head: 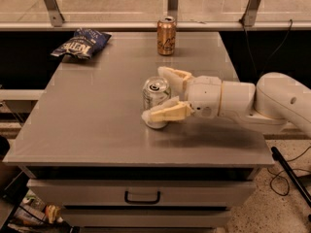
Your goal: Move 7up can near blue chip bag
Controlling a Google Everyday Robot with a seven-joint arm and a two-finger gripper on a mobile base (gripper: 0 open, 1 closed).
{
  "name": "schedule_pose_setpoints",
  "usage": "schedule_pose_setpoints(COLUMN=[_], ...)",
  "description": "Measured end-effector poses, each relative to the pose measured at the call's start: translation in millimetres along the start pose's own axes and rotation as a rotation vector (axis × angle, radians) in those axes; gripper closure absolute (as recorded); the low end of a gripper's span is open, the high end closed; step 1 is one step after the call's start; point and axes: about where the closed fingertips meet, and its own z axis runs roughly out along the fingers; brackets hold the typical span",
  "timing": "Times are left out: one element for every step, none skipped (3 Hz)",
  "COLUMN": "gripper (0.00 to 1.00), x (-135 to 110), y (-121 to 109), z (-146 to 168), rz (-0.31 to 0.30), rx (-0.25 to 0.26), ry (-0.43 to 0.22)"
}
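Near the middle of the desk (92, 125) stands the 7up can (155, 100), upright and a bit toward the front edge. The tool (153, 94) is down low at the can, turned on its side. Its two fingers are spread, one at the far side of the can and one at the near side, so the can sits between them. I cannot tell if they touch it yet. The near finger looks very close to the bottom of the can. The white arm (243, 101) reaches in flat from 3 o'clock, just above the desk top.

I think the step now is grabbing the can. Next the fingers should squeeze it snugly, then lift it a little. The blue chip bag (80, 43) lies well apart, at about 10 o'clock from the can, by the far left corner. So the arm needs to carry the can that way and set it down upright just beside the bag. The golden can (166, 35) at 12 o'clock should be left alone.
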Motion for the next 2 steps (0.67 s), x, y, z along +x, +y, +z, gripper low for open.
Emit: schedule_pose_setpoints(gripper=[0.41, 0.64], x=[-1.2, -2.2], y=[0.9, 2.1], z=[2.0, 4.0], rz=[-0.002, -0.003], rx=[-0.004, -0.008], ry=[0.000, -0.001])
